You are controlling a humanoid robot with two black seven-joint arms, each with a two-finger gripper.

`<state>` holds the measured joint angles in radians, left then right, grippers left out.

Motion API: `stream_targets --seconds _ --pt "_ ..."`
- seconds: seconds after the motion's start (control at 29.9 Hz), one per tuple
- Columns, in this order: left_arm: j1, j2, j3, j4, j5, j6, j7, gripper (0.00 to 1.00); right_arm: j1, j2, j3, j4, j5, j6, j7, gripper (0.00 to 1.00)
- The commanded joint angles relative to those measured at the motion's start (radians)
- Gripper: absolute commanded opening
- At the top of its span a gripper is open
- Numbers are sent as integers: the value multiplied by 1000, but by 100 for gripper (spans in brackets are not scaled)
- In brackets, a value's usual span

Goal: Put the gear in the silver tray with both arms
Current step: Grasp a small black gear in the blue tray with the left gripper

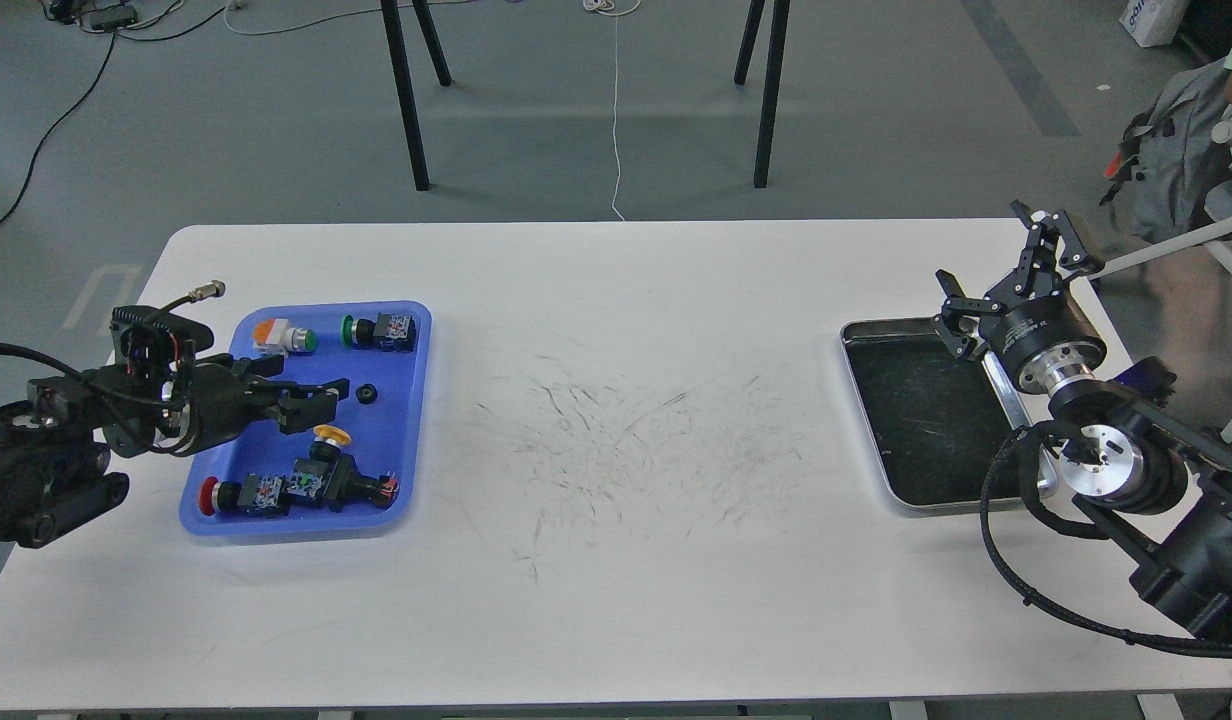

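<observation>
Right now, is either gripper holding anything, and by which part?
The right gripper is open and empty above the silver tray. The left gripper sits low in the blue tray; it is open and grips nothing.

Hardly any writing can be made out. The black body of the right gripper (1006, 275) carries a short line of small white print near its silver wrist ring, too small to read. Far beyond that gripper, at the upper right corner, a white bag (1154, 20) on the floor shows a few blue letters, cut off and not legible.
</observation>
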<state>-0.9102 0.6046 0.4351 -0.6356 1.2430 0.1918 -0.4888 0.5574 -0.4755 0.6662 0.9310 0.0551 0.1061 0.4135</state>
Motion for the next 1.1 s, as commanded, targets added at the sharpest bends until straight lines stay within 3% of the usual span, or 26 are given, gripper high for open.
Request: stream_targets --seconds 0.0,0.27,0.77,1.07 --pt "20 4 -4 2 -8 23 0 94 -1 0 -2 0 0 0 1 100" --pt "25 -3 -4 34 -8 29 0 88 1 0 -2 0 -17 0 1 100" --pt "53 -12 -1 100 -5 34 0 67 -1 0 -2 -1 -18 0 1 100" --pt "60 -32 -2 129 -4 37 0 65 -1 0 -2 -1 -18 0 1 100"
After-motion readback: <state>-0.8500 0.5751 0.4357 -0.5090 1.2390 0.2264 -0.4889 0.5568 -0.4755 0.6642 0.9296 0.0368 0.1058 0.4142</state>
